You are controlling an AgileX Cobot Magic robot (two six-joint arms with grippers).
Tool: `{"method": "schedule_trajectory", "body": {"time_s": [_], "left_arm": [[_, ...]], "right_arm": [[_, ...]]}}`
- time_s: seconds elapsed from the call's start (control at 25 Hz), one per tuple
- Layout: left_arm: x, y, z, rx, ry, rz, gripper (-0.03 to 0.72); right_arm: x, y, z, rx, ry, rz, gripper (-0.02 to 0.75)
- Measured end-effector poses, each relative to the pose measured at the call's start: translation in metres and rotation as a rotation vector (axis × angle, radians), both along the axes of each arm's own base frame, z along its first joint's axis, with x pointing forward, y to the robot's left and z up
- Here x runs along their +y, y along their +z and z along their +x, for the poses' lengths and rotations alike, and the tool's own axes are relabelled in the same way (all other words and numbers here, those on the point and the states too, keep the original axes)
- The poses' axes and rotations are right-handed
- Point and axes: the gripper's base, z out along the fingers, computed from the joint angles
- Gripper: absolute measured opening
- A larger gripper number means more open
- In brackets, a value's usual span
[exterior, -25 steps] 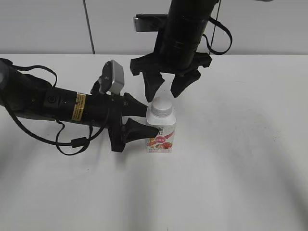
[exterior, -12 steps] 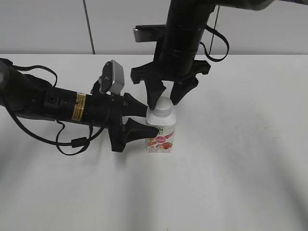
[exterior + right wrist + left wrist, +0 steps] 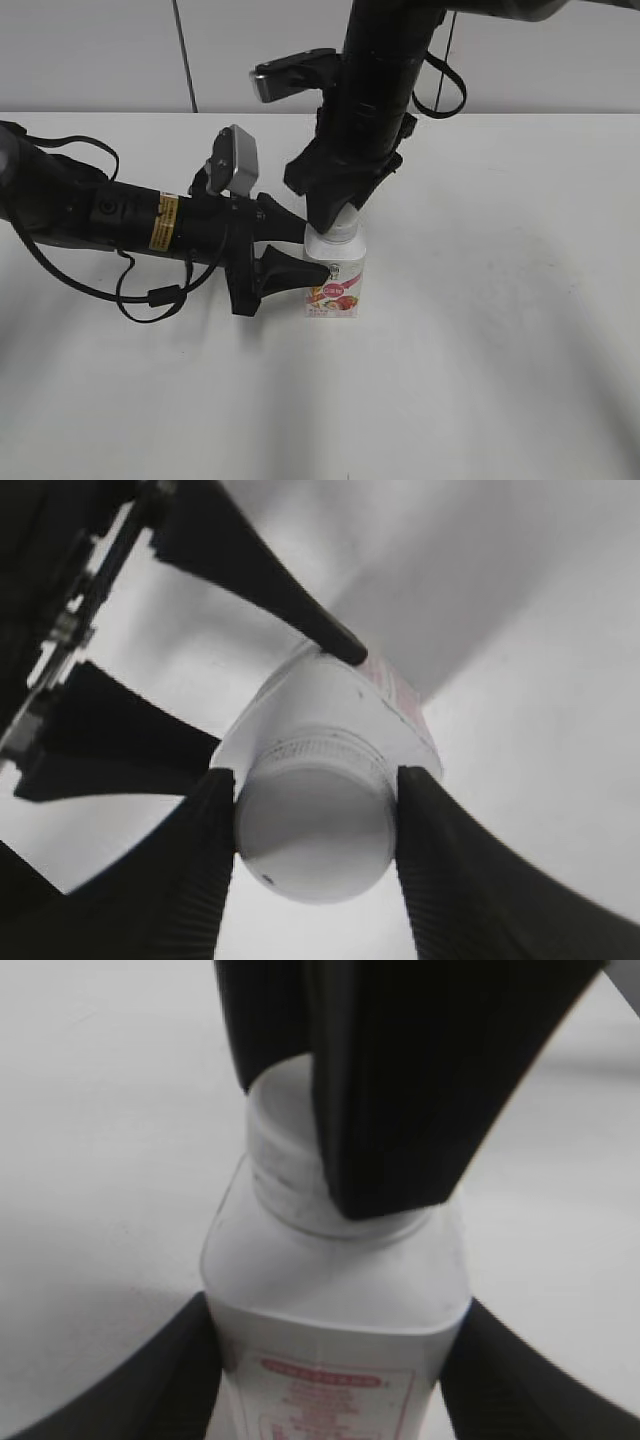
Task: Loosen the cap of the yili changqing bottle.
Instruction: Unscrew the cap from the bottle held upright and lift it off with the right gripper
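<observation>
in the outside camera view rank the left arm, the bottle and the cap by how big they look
1. Left arm, by far the largest.
2. Bottle.
3. Cap, smallest, though the right gripper covers much of it, so only part shows.

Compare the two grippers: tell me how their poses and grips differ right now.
The left gripper lies level, reaching in from the side; the right gripper points straight down from above. The left gripper clamps the yili changqing bottle at its squarish body; the right gripper pinches the round cap. Both are black, two-fingered, and shut on something.
</observation>
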Motion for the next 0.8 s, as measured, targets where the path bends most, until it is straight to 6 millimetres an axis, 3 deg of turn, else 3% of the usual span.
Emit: {"method": "schedule_trajectory", "body": {"time_s": [0.24, 0.36, 0.6, 0.8], "left_arm": [[0.0, 0.0, 0.0, -0.001, -0.001, 0.001, 0.412], [0.0, 0.0, 0.0, -0.002, -0.001, 0.001, 0.412], [0.0, 0.0, 0.0, -0.002, -0.001, 0.002, 0.412], [0.0, 0.0, 0.0, -0.002, -0.002, 0.003, 0.411]], "right_arm": [[0.001, 0.001, 0.0, -0.137, 0.603, 0.001, 0.387], [0.001, 0.001, -0.001, -0.176, 0.78, -0.001, 0.387], [0.001, 0.004, -0.001, -0.194, 0.839, -0.001, 0.387], [-0.002, 0.021, -0.004, -0.233, 0.842, -0.008, 0.387]]}}
